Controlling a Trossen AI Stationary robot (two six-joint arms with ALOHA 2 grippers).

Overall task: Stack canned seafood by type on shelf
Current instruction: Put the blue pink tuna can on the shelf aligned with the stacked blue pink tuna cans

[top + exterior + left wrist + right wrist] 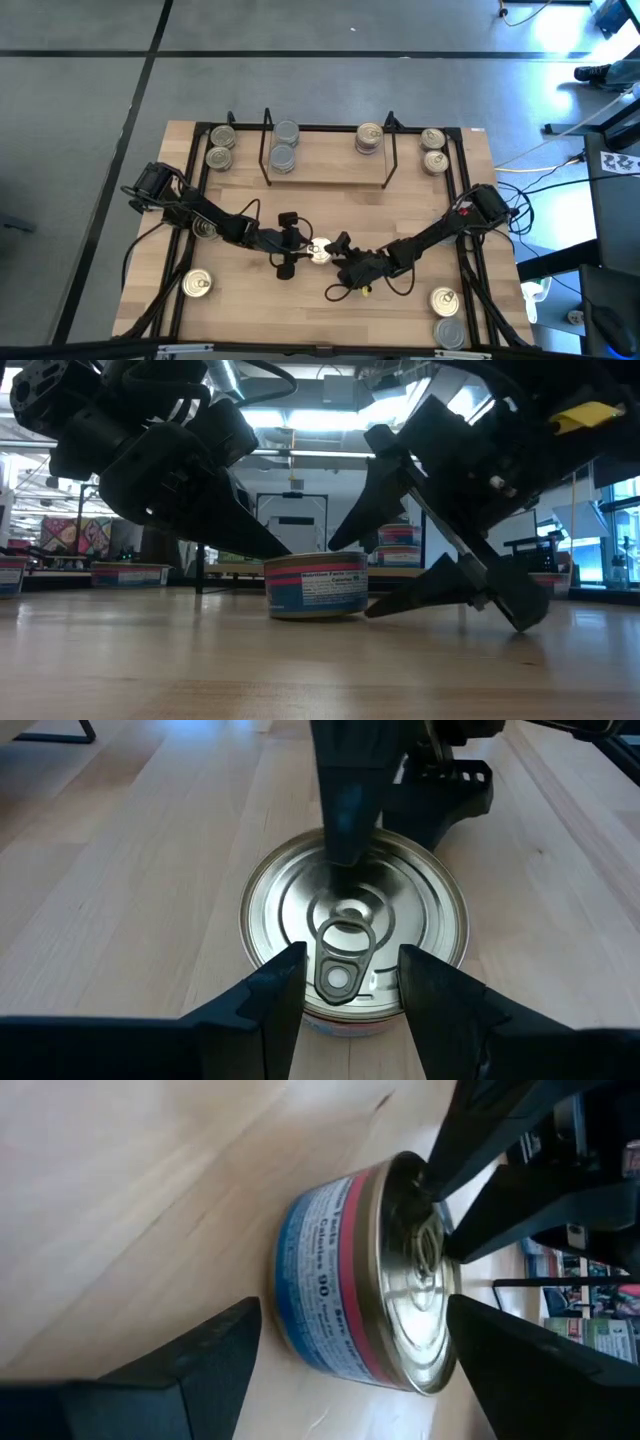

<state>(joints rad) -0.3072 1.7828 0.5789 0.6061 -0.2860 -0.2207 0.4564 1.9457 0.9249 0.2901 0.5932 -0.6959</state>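
Observation:
A flat tin (318, 252) with a silver pull-ring lid (355, 920) and a blue-and-red label (317, 588) stands upright on its base at the tabletop's middle. My left gripper (350, 990) reaches it from the table's left, partly closed, with its fingertips over the lid's near rim on either side of the pull ring (342, 960). My right gripper (352, 1305) comes from the right, open wide and rolled on its side. One of its fingers (343, 820) is above the lid and the other (430, 592) is low beside the tin's wall. My left gripper's fingertips (432, 1178) meet the lid at its rim, slanting down from the left; I cannot tell whether they rest on it. My right gripper's upper fingertip (340, 870) points down at the lid's right side, and I cannot tell whether it touches. The tin stays on the table.
The wire shelf (325, 180) stands at the far edge with silver tins (284, 150) and a gold tin (368, 138) on it. More tins lie far left (220, 147), far right (433, 150), near left (197, 285) and near right (447, 315).

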